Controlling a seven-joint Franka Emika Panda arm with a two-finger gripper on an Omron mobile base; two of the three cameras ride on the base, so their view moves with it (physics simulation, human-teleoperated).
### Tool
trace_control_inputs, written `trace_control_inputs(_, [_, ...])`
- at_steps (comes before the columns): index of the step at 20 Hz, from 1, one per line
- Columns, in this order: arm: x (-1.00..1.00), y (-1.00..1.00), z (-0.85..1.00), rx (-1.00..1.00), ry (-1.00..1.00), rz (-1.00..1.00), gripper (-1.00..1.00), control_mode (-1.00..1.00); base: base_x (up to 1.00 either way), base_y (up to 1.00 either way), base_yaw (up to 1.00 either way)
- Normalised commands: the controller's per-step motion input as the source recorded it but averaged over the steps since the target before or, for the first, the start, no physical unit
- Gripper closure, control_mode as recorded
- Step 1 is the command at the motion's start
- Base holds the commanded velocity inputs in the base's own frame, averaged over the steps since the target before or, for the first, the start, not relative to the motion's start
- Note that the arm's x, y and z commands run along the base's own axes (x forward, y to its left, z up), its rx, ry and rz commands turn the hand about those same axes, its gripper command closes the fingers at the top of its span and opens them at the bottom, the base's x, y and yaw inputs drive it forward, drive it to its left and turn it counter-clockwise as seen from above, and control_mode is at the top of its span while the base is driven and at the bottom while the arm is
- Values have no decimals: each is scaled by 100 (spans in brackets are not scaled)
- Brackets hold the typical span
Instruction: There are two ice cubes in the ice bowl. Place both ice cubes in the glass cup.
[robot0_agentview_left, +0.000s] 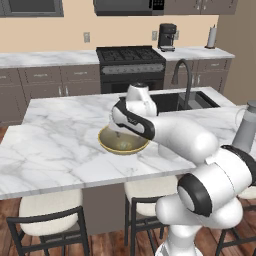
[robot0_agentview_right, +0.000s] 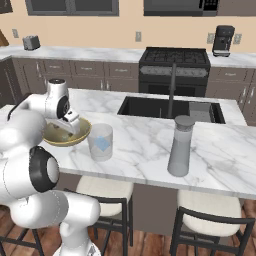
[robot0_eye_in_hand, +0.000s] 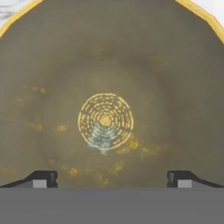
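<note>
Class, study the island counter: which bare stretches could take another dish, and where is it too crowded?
Free: the marble left of the ice bowl toward the counter's end, and the stretch between the glass cup and the grey jug, in front of the sink. Crowded: bowl and cup sit close together, with the open gripper down in the bowl.

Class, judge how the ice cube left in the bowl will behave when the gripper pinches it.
The ice cube looks small and glassy, so it is probably light and may slip. Lying at the middle of the bowl's smooth curved inside, it may skid if nudged.
</note>
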Motion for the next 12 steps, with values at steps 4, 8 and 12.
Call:
trace_control_inputs(4, [9, 18, -19, 0, 5, 0, -100, -100, 0, 0, 0])
trace_control_inputs(8, [23, 8, -23, 0, 1, 0, -100, -100, 0, 0, 0])
trace_control_inputs(12, [22, 0, -24, 0, 1, 0, -100, -100, 0, 0, 0])
